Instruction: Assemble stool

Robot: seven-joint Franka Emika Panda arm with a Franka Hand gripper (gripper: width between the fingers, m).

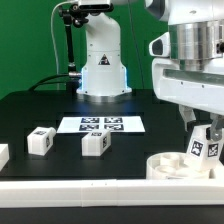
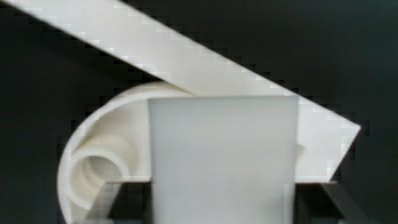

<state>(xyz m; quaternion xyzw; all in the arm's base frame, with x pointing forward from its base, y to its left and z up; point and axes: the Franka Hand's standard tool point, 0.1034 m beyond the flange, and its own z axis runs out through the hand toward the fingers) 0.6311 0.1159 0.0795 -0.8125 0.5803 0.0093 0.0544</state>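
Stool seat disc (image 1: 170, 166) low and round on the black table (image 1: 30, 110), near the front on the exterior view's right, just behind the long white rail (image 1: 90, 188). Right over the disc, one chunky white leg (image 1: 206, 149), leaning with its top to the right, with its black-and-white tag turned to the camera. Lower end of the leg down by the disc's rim; cannot tell if touching or just above. Gripper (image 1: 205, 133) closed tight on that leg, holding it near the upper end, with a finger on each side pressed against it. Same grip in the wrist view: leg wide and flat in the middle, dark fingers (image 2: 125, 207) at both sides, disc curling behind, rail slanting across farther back. Two loose legs (image 1: 40, 141) on the exterior view's left, lying well apart from each other and far from the disc. One more white part (image 1: 3, 155) cut off at that edge. Marker board (image 1: 100, 124) flat behind the loose legs, in front of the arm's white base (image 1: 102, 65).
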